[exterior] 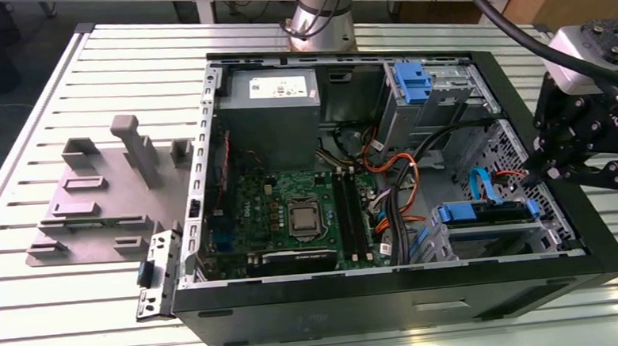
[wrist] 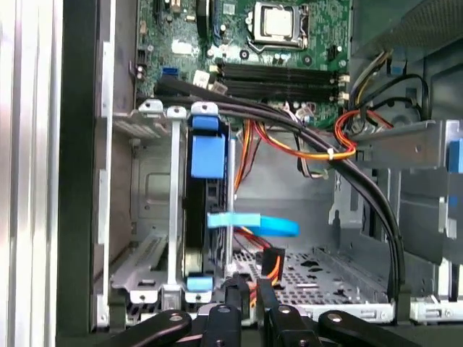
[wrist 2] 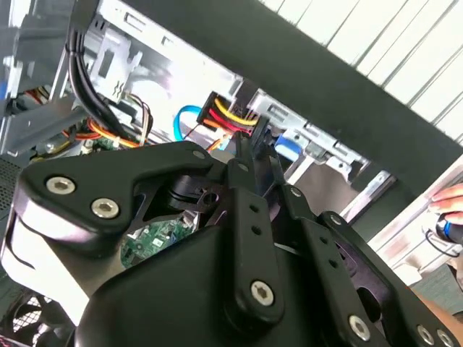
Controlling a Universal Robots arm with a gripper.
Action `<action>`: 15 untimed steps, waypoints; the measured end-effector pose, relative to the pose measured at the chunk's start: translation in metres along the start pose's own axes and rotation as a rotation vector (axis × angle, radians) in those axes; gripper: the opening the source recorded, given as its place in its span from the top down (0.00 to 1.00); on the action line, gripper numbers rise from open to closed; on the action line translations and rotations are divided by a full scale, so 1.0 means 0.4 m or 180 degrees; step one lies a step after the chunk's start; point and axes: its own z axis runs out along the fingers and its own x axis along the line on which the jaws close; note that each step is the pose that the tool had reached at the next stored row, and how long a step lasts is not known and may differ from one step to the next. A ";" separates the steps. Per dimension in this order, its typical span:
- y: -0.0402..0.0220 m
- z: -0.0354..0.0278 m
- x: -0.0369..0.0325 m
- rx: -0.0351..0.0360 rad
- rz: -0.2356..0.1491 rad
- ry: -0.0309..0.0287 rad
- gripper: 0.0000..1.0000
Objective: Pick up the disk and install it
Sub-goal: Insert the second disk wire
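The disk (exterior: pixel 488 211) sits edge-up in the grey metal cage (exterior: pixel 495 240) at the front corner of the open computer case, on the exterior view's right, its blue bracket showing on top. In the first wrist view the disk (wrist: pixel 207 155) stands in the cage slot (wrist: pixel 155 217), with blue tabs at both ends and a blue cable beside it. My gripper (exterior: pixel 550 175) hangs over the case's side wall, a little above and beside the cage. In both wrist views the gripper (wrist 2: pixel 255 155) (wrist: pixel 249 293) has its fingers close together with nothing between them.
The grey slotted stand (exterior: pixel 98 192) lies on the slatted table at the exterior view's left. Black, orange and red cables (wrist: pixel 318 144) cross the case beside the cage. A second blue-handled carrier (exterior: pixel 414 82) sits at the far corner. A person's hand (wrist 2: pixel 448 210) is near the table edge.
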 end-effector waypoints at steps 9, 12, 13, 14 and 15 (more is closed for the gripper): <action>-0.025 0.009 0.000 0.0000 0.0000 0.0000 0.76; -0.025 0.017 0.000 0.0000 0.0000 0.0000 0.76; -0.025 0.019 0.001 0.0000 0.0000 0.0000 0.76; -0.025 0.021 0.001 0.0000 0.0000 0.0000 0.76; -0.025 0.024 0.001 0.0000 0.0000 0.0000 0.76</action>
